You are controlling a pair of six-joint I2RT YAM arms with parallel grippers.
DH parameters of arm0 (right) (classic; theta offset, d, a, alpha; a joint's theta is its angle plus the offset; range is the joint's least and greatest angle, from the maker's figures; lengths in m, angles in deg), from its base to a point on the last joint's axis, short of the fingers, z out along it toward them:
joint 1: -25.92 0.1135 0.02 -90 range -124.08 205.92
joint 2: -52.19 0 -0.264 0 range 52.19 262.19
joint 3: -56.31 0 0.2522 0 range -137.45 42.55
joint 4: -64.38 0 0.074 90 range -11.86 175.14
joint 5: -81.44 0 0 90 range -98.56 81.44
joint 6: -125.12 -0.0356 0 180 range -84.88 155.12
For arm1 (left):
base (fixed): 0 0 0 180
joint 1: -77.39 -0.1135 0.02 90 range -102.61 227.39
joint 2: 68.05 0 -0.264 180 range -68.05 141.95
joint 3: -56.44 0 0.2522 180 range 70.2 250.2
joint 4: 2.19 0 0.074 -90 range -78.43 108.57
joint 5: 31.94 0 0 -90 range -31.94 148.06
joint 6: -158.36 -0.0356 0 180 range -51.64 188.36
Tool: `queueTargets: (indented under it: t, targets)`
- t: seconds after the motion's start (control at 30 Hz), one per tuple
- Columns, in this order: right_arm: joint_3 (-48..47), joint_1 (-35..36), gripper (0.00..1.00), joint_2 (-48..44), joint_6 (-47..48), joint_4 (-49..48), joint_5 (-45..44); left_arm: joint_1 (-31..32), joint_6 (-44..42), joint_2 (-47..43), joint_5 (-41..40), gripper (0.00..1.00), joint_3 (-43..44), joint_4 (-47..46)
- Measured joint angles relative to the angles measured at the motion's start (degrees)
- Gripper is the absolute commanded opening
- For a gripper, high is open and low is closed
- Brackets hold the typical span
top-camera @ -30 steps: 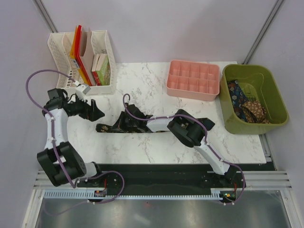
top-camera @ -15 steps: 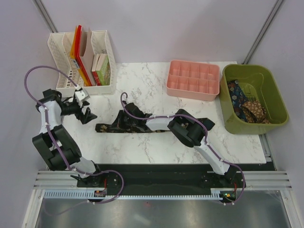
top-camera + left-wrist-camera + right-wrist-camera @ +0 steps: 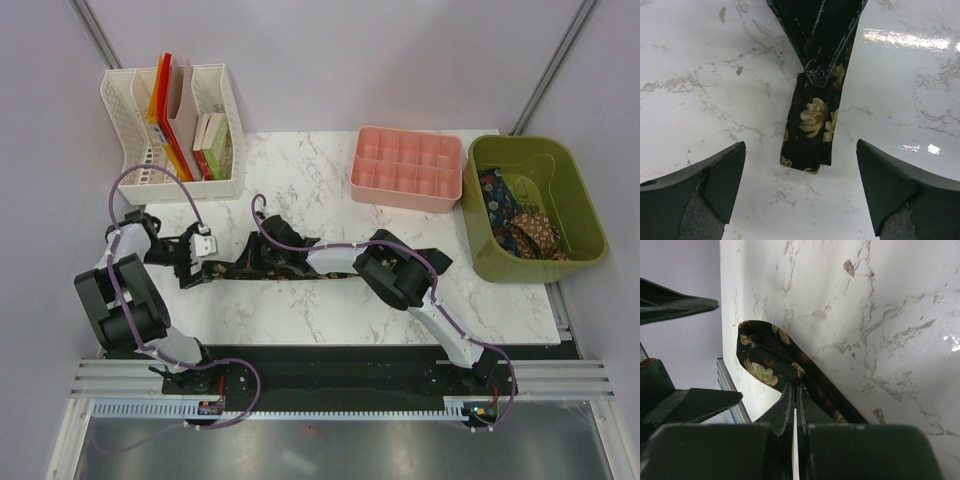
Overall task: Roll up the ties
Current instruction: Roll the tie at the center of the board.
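Tie, black with gold flowers: flat on the marble table. My left claw, just swung in from beside the file rack, straddles its narrow end, spread wide. My right claw pinches it farther along. Rolling looks ready to start.

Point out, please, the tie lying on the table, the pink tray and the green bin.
tie [image 3: 811,131], left wrist view, on the floral strip near its end.
pink tray [image 3: 408,166], top external view, on its middle compartments.
green bin [image 3: 478,245], top external view, on its left wall.
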Motion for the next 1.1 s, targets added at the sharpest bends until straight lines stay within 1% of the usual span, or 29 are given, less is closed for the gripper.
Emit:
queueTargets:
  t: [0.03, 0.07, 0.17, 0.33, 0.43, 0.47, 0.53, 0.73, 0.8, 0.83, 0.87, 0.93, 1.03, 1.1]
  targets:
    - [-0.02, 0.00, 0.00, 0.00, 0.07, 0.00, 0.00, 0.46, -0.31, 0.33, -0.72, 0.95, -0.52, -0.39]
    - [-0.04, 0.02, 0.00, 0.00, 0.17, 0.02, 0.00, 0.96, -0.52, 0.76, -1.46, 0.91, -0.87, -0.70]
    - [-0.07, 0.04, 0.00, 0.00, 0.42, 0.07, 0.11, 2.34, -0.76, 2.45, -3.06, 0.83, -1.11, -2.12]
    - [-0.09, 0.04, 0.00, 0.00, 0.42, 0.07, 0.42, 3.93, -0.74, 4.44, -4.68, 0.75, -1.16, -4.22]
    - [-0.09, 0.04, 0.00, 0.00, 0.44, 0.07, 0.50, 4.50, -0.79, 4.92, -5.14, 0.64, -1.33, -4.81]
    - [-0.11, 0.04, 0.00, 0.00, 0.44, 0.07, 0.59, 4.59, -0.83, 4.98, -5.35, 0.56, -1.40, -4.83]
    - [-0.28, 0.04, 0.00, 0.00, 0.46, 0.17, 0.70, 4.68, -0.94, 5.29, -6.10, 0.47, -1.53, -4.87]
    - [-0.61, 0.04, 0.00, 0.00, 0.90, 0.46, 1.03, 4.70, -1.05, 6.29, -7.85, 0.38, -1.70, -5.16]
    - [-0.61, 0.04, 0.00, 0.00, 1.01, 0.70, 1.05, 4.70, -1.09, 6.34, -8.09, 0.37, -1.86, -5.16]
    - [-0.61, 0.04, 0.01, 0.00, 1.03, 0.83, 1.07, 4.72, -1.09, 6.36, -8.17, 0.36, -1.92, -5.14]
    - [-0.61, 0.04, 0.15, 0.00, 1.03, 0.90, 1.09, 4.70, -1.09, 6.38, -8.20, 0.36, -1.97, -5.14]
    - [-0.61, 0.04, 0.26, 0.00, 0.94, 0.98, 1.29, 4.70, -1.09, 6.45, -8.31, 0.36, -1.99, -5.14]
    - [-0.61, 0.04, 0.35, 0.00, 0.72, 0.87, 1.70, 4.72, -1.22, 6.45, -8.72, 0.36, -2.34, -5.29]
    - [-0.61, 0.04, 0.36, 0.00, 0.33, 0.61, 1.90, 4.83, -1.44, 6.45, -9.09, 0.35, -2.67, -5.40]
